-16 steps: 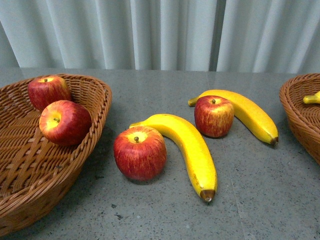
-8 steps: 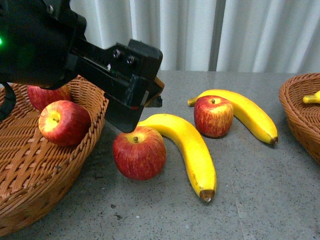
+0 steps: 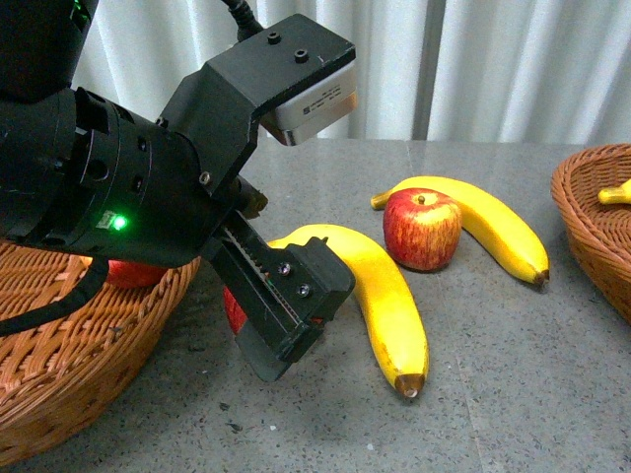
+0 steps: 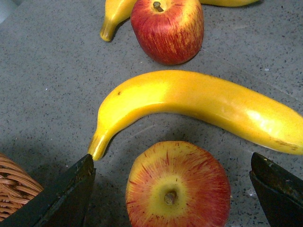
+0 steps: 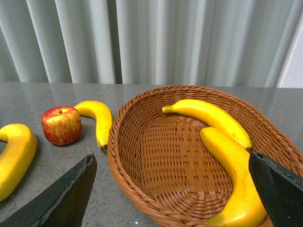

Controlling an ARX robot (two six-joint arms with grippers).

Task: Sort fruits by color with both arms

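Observation:
My left gripper [image 4: 171, 187] is open and hovers just above a red apple [image 4: 177, 189] on the table, not yet around it. In the front view the black left arm [image 3: 148, 197] hides most of this apple [image 3: 233, 307]. A yellow banana [image 3: 385, 296] curves just beyond it. A second apple [image 3: 422, 229] leans against another banana [image 3: 498, 227] farther back. My right gripper [image 5: 170, 189] hangs open over the right basket [image 5: 118, 156], which holds two bananas [image 5: 208, 118]. It does not show in the front view.
A wicker basket [image 3: 59, 335] at the left holds a red apple [image 3: 133, 274], mostly hidden by the arm. The right basket [image 3: 592, 227] shows a banana tip [image 3: 614, 194]. Grey curtains hang behind the grey tabletop [image 3: 513, 394].
The left arm came into the front view from the upper left and dropped down. Its open gripper now hovers just above the near apple. The fruits have not moved.

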